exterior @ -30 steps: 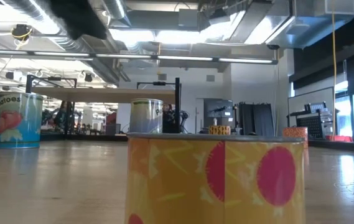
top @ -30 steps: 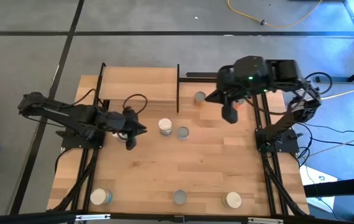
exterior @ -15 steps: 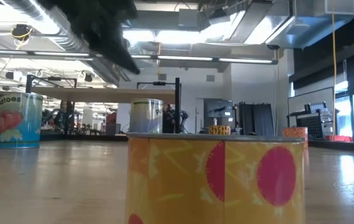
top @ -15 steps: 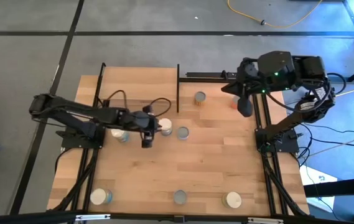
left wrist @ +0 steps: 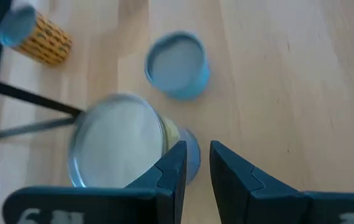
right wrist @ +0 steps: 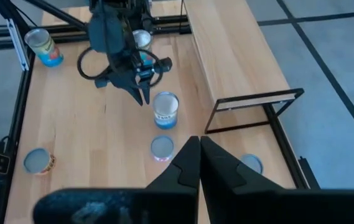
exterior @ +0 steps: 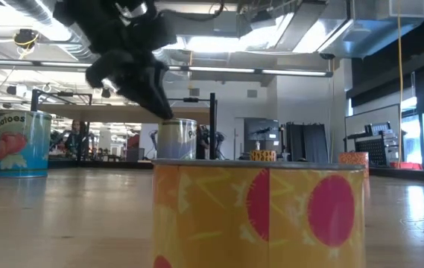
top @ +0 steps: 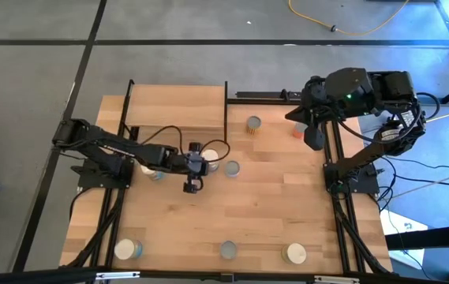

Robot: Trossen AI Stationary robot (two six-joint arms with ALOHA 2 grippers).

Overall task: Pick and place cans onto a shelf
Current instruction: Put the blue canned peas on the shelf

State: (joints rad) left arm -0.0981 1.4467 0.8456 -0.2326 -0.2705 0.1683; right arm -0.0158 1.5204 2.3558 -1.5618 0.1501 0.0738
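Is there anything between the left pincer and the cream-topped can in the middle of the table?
No. In the high view the left pincer hangs right beside the cream-topped can, with only bare tabletop between them.

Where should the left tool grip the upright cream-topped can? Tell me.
Its round side wall, from above, straddling the lid: the can stands upright, the left tool hovers just beside it, and a blue can crowds one side.

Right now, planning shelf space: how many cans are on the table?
8 cans: three by the near edge, three mid-table, two right of the shelf. Arms may hide others.
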